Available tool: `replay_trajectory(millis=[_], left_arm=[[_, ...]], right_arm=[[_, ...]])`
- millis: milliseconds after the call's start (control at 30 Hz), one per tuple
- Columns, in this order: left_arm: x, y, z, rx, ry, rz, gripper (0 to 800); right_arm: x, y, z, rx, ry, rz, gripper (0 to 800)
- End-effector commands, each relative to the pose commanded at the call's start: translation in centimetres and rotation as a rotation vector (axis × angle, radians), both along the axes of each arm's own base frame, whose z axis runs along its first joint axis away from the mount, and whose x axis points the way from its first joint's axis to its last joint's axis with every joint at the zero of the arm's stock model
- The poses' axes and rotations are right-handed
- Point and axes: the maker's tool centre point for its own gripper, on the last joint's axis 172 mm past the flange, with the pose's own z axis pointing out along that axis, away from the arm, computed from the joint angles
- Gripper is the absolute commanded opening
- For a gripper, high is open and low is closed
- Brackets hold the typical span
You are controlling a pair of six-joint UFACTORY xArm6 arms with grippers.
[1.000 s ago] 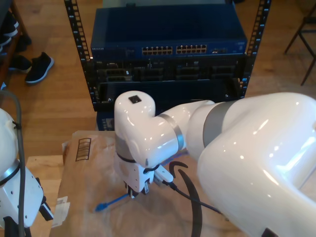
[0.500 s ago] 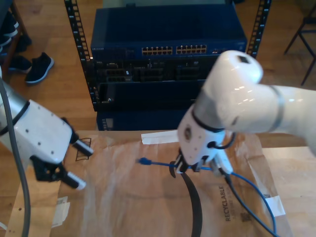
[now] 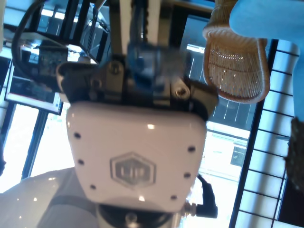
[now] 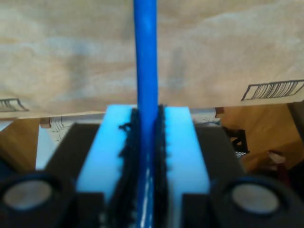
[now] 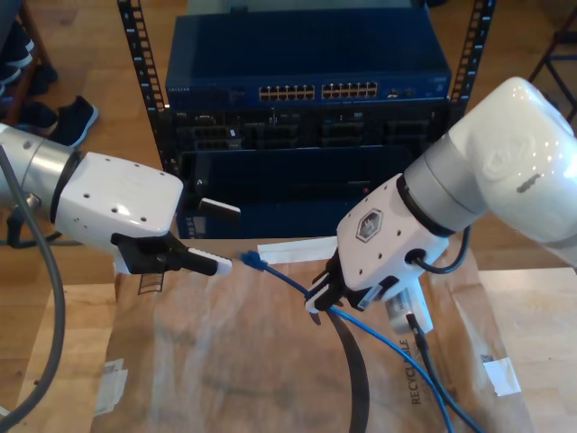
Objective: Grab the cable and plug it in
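Your second pincer (image 5: 317, 302) is clamped on the one cable (image 5: 287, 278) — tilted low; first pincer (image 5: 216, 236) spread apart, level.

**Blue cable against brown paper and a navy rack**

The cable (image 5: 287, 281) was bright blue, and in the second wrist view it (image 4: 145, 71) ran between light-blue pads (image 4: 108, 152) edged in black. Both arms wore glossy white shells; the gripper fingers (image 5: 200, 262) at the exterior view's left were black with pale tips. The paper sheet (image 5: 225, 361) was tan, printed with a black barcode (image 4: 273, 89). The rack unit (image 5: 306, 68) was dark navy with yellowish port rows. The floor (image 5: 99, 180) was honey-coloured wood. A blurred bluish shape (image 3: 145, 59) sat above a white, hexagon-marked housing (image 3: 133, 142), possibly the plug.
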Motion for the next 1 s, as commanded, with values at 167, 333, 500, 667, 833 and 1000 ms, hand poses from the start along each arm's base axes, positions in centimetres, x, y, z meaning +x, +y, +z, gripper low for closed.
replay_trajectory(millis=[167, 333, 500, 667, 833, 1000], left_arm=[[0.0, 0.1, 0.0, -0.001, 0.002, 0.005, 710], [-0.3, -0.1, 0.6, -0.011, 0.011, -0.011, 683], [1.1, -0.6, 4.4, -0.047, -0.022, -0.008, 685], [1.7, -0.5, 6.5, -0.053, 0.008, -0.034, 693], [1.9, -0.6, 6.9, -0.058, 0.027, -0.022, 692], [1.8, -0.7, 6.9, -0.056, 0.051, -0.018, 679]], right_arm=[[-0.2, 0.2, 0.2, 0.009, 0.009, 0.003, 0], [0.1, 0.5, 1.0, 0.027, 0.002, -0.002, 0], [0.9, 0.7, 2.6, 0.04, -0.029, -0.005, 0], [2.1, -0.8, 4.8, 0.094, -0.018, -0.063, 0], [2.4, -0.8, 6.2, 0.12, -0.022, -0.071, 0], [2.3, -0.7, 6.1, 0.12, -0.02, -0.067, 1]])
